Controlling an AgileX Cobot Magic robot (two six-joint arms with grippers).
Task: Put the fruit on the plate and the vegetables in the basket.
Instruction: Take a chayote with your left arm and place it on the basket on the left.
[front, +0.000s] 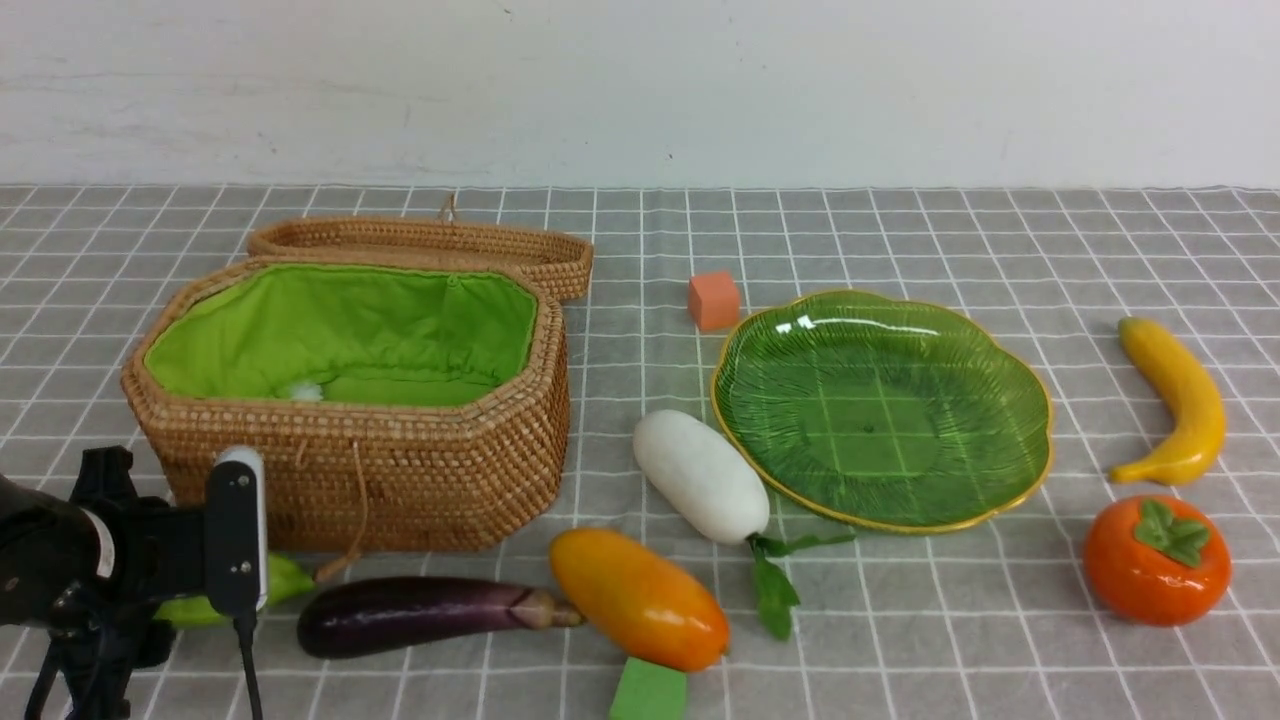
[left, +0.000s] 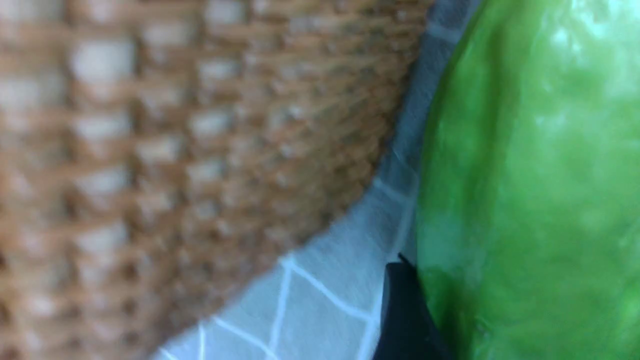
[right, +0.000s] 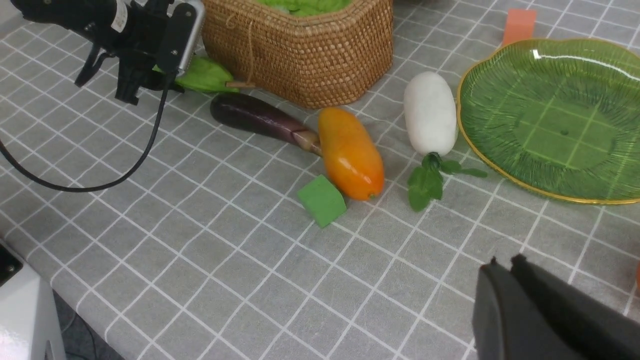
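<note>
Front view, left edge: what is the left gripper (front: 150, 600) doing? (Ana)

It is hanging low over the grey, white-gridded cloth (front: 900, 640), right at the light green ridged gourd (front: 285, 580). The gourd is lying on the cloth just beside the basket's near wall. Left wrist view is showing one dark finger (left: 405, 320) touching the gourd's skin. The other finger is hiding, so I cannot tell whether the jaws are clamping it. (Raj)

Basket? (Ana)

The large octagonal tan wicker basket (front: 400, 480) with bright green lining is sitting open, with its wicker lid (front: 420, 245) lying back behind it. (Raj)

Moving right? (Ana)

The long dark purple eggplant (front: 410, 612) is lying in front of the basket, its stem touching the oval orange-yellow mango (front: 640, 600). A small green cube (front: 650, 692) is sitting against the mango's near end. The white oblong radish (front: 700, 475) is lying between basket and plate, leaves pointing toward the near edge. (Raj)

Plate side? (Ana)

A small orange cube (front: 713, 300) is sitting just beyond the far-left rim of the shallow green glass plate (front: 880, 400) with its gold scalloped edge. The curved yellow banana (front: 1180, 400) and the round orange persimmon (front: 1155, 560) are lying on the cloth to its right, the persimmon nearer, leaf cap up. (Raj)

Right gripper? (Ana)

Right wrist view is showing the right gripper (right: 506, 267) hovering above the cloth, jaws together, gripping nothing. (Raj)
</note>
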